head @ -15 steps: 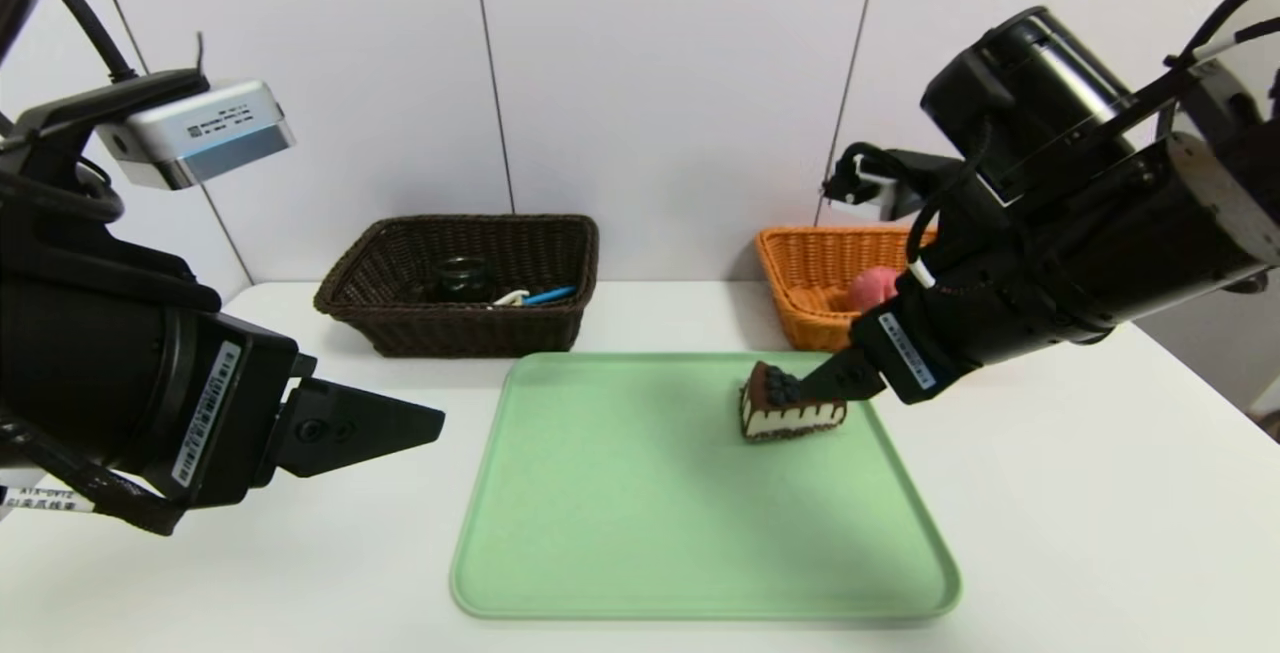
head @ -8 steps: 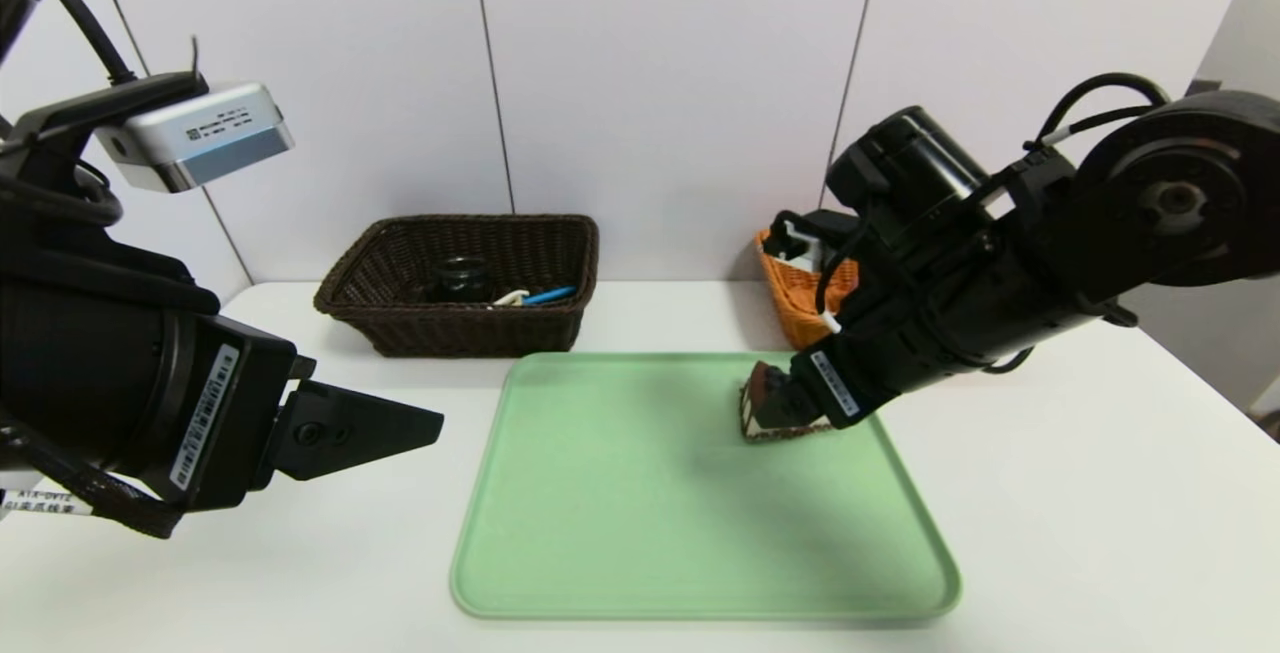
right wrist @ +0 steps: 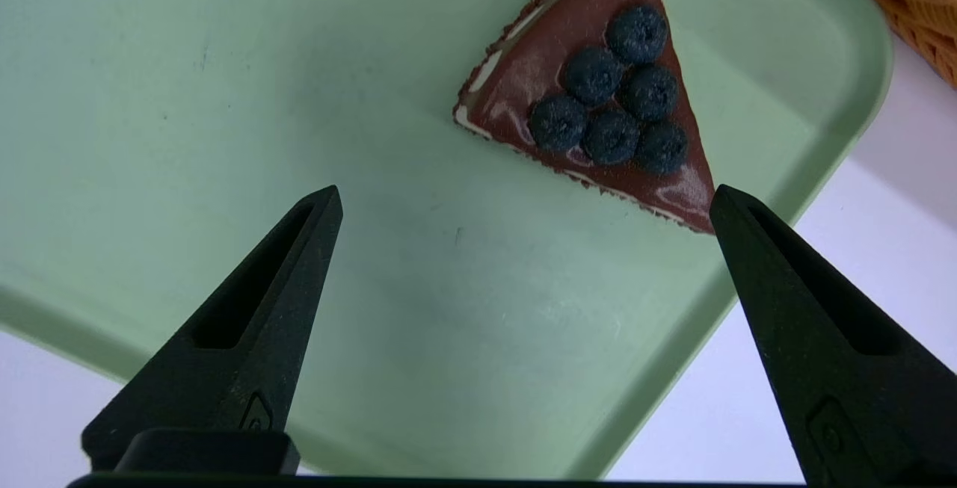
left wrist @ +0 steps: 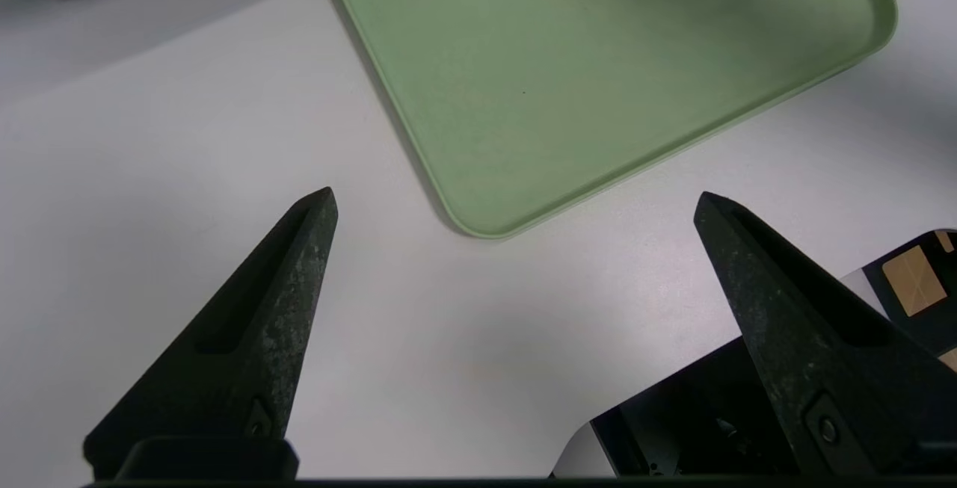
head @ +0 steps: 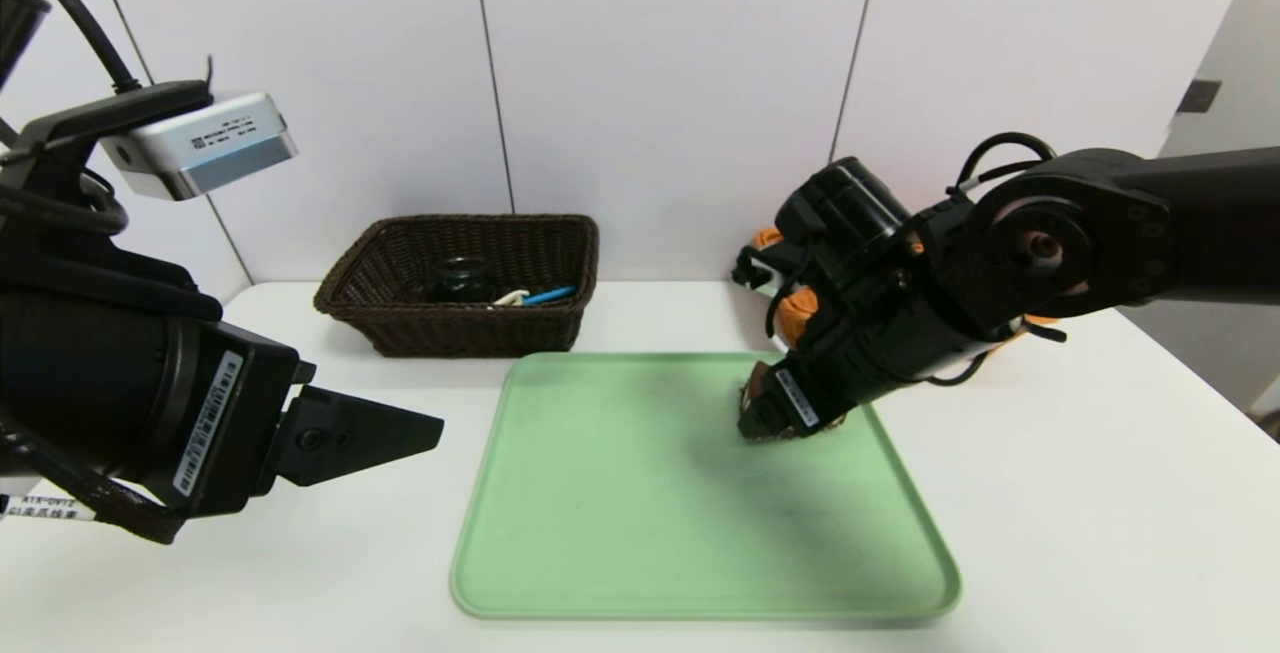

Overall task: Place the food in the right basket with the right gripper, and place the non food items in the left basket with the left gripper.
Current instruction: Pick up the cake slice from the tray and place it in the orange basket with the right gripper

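the right claw point(right wrist: 523, 196) hung wide open over the chocolate cake wedge with dark berries point(right wrist: 591, 99), near the pale green plastic tray point(right wrist: 224, 99)'s corner by the light orange wicker basket point(right wrist: 919, 2). better to centre both fingers across the wedge's sides; open tray lay beside it. the left claw point(left wrist: 516, 196) waited open above the white bench point(left wrist: 149, 137).

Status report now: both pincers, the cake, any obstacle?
Right pincer open above cake wedge on green tray, not gripping. Left pincer open, idle over table. Nothing in the way.
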